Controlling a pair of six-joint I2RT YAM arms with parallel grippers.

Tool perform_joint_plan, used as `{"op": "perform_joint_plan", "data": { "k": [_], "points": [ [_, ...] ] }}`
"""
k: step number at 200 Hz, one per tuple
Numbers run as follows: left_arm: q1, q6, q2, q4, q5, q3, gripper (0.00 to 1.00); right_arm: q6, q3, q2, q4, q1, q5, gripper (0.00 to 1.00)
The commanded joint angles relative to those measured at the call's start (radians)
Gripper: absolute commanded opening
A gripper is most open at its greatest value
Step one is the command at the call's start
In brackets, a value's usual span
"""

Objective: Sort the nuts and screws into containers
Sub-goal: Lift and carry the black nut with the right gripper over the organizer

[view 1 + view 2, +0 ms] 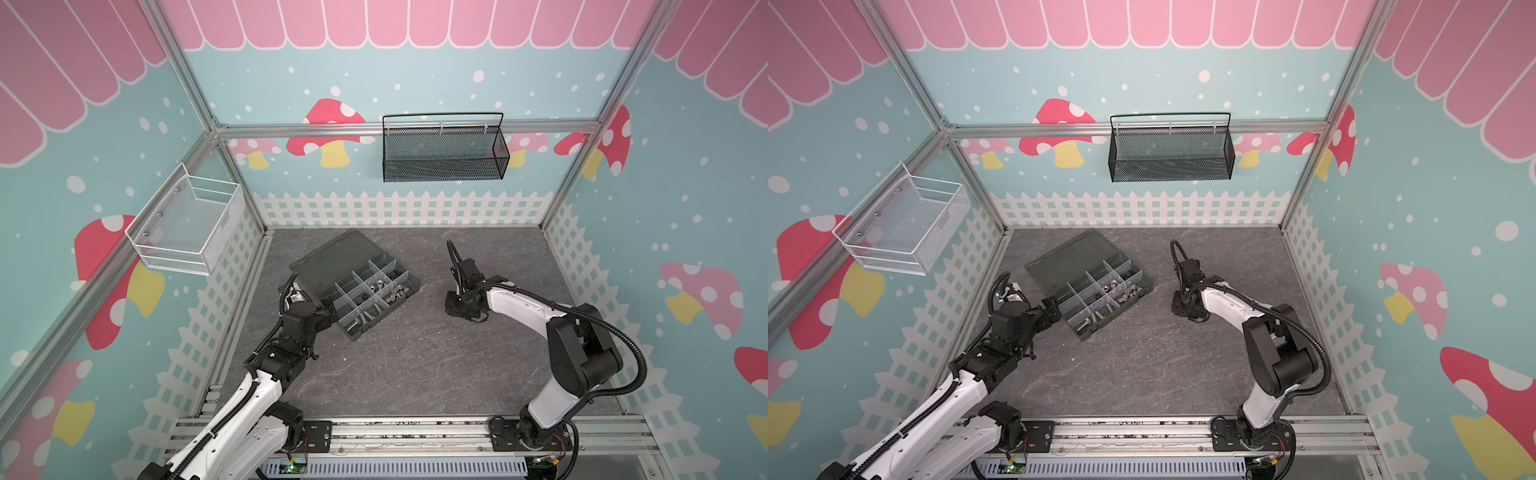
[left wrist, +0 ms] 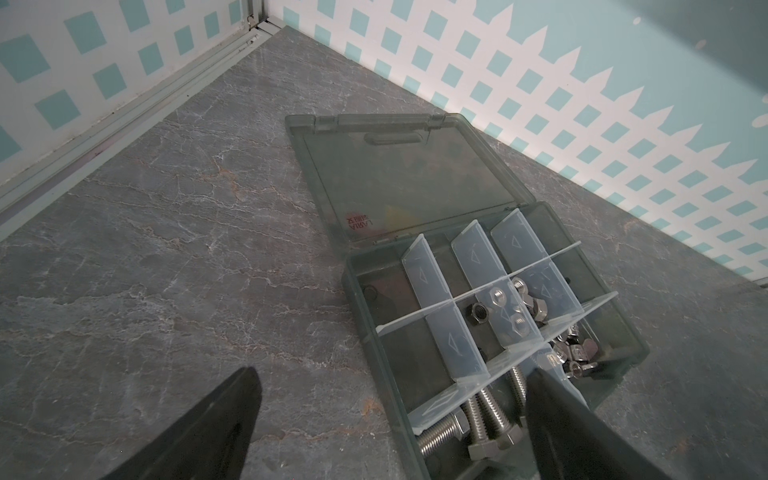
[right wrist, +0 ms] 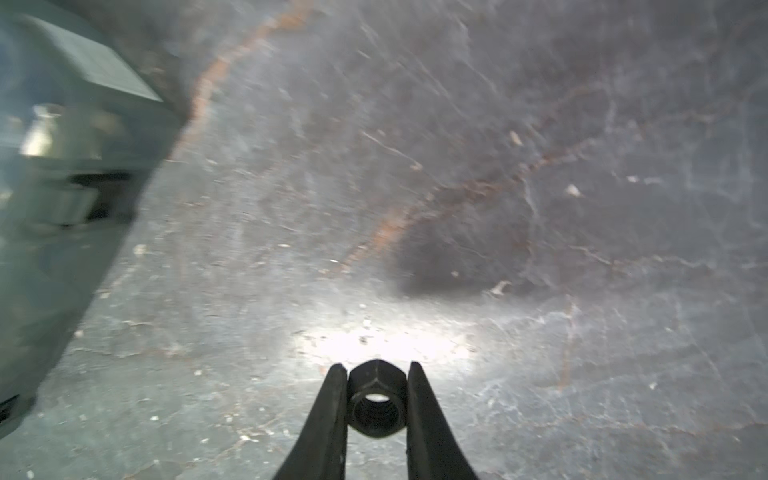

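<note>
In a top view the organiser box [image 1: 336, 262] lay well apart from your right gripper [image 1: 456, 306]. In the left wrist view your left gripper [image 2: 392, 374] stood wide, one finger over the screws [image 2: 478, 415]. In the right wrist view your fingers [image 3: 332, 415] pinched a black nut [image 3: 376, 428]: probably mid-delivery, next needing the nut compartment beneath them.

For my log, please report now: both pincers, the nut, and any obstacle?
Right pincer shut on black nut, apart from box. Left pincer open at box edge. Nothing seen between nut and box.
</note>
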Motion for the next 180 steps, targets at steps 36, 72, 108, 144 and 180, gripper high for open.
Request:
{"op": "perform_joint_plan", "data": {
  "k": [36,72,108,144,180],
  "points": [
    [0.008,-0.027,0.006,0.017,0.014,-0.01,1.0,-0.033,0.215,0.101,-0.062,0.136,0.097,0.0],
    [0.007,-0.028,0.0,0.016,0.016,-0.016,1.0,-0.071,0.341,0.161,-0.076,0.198,0.103,0.0],
    [0.007,-0.034,0.003,0.018,0.017,-0.018,1.0,-0.119,0.467,0.243,-0.082,0.257,0.096,0.0],
    [0.007,-0.033,0.006,0.02,0.017,-0.017,1.0,-0.156,0.614,0.342,-0.119,0.313,0.119,0.0],
    [0.007,-0.031,0.006,0.02,0.017,-0.016,1.0,-0.197,0.753,0.436,-0.151,0.364,0.138,0.0]
  ]
}}
